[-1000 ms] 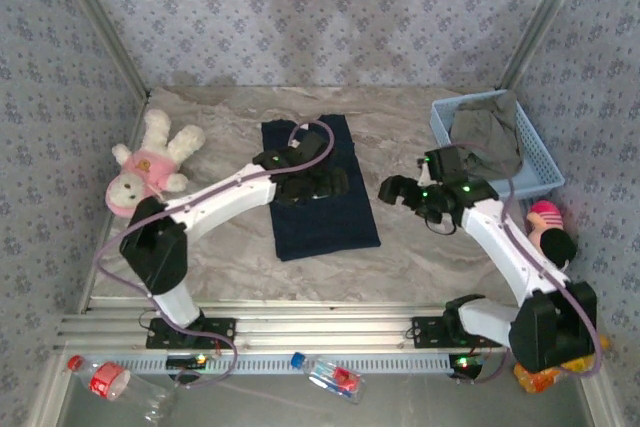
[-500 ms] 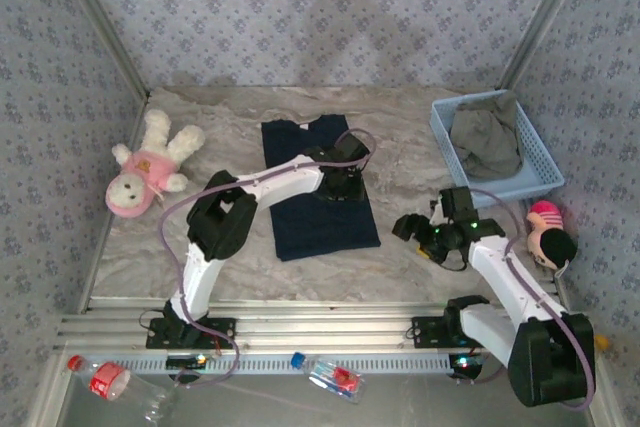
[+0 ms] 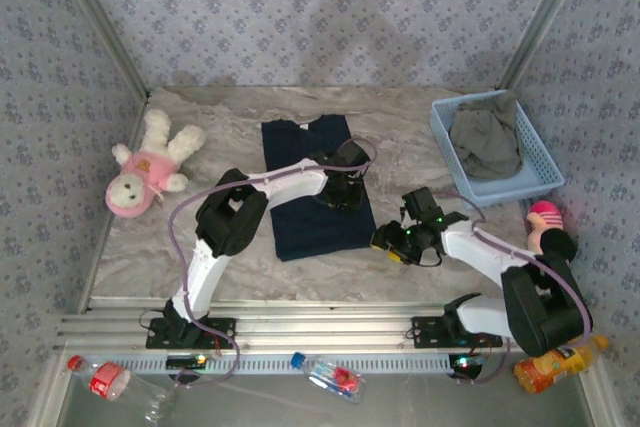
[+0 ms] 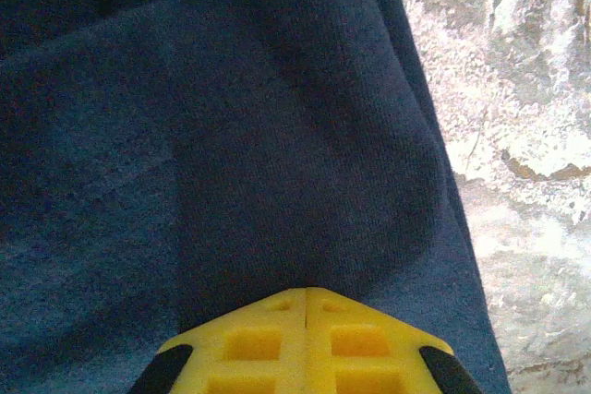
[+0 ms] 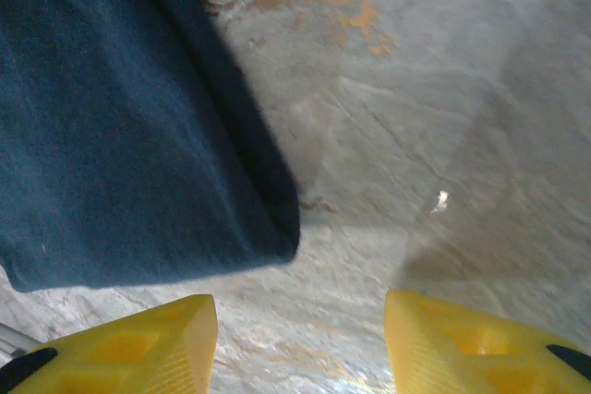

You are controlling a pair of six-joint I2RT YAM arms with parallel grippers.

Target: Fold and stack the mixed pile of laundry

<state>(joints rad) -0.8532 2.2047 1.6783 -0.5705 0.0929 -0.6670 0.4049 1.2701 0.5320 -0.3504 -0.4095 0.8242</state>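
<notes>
The dark navy garment [image 3: 312, 192] lies flat in the middle of the table, folded into a tall rectangle. My left gripper [image 3: 347, 187] sits on its right edge. In the left wrist view the yellow fingertips [image 4: 306, 297] meet, shut, pressed against the navy cloth [image 4: 231, 136], with no fabric visible between them. My right gripper [image 3: 385, 240] is low by the garment's near right corner. Its fingers [image 5: 138, 343] stand apart, open, over bare table just short of the navy corner [image 5: 138, 154]. The olive-grey garment [image 3: 487, 140] lies crumpled in the light blue basket [image 3: 443, 137].
A pink-and-cream plush toy [image 3: 147, 167] lies at the left. Another pink toy [image 3: 545, 217] sits by the right wall. Three bottles [image 3: 105, 379] [image 3: 333, 377] [image 3: 555, 362] lie in front of the rail. Patterned walls enclose the table.
My left gripper slid right to the navy garment's edge and shut. My right arm swung from beside the basket down to the garment's near right corner, and its jaws narrowed.
</notes>
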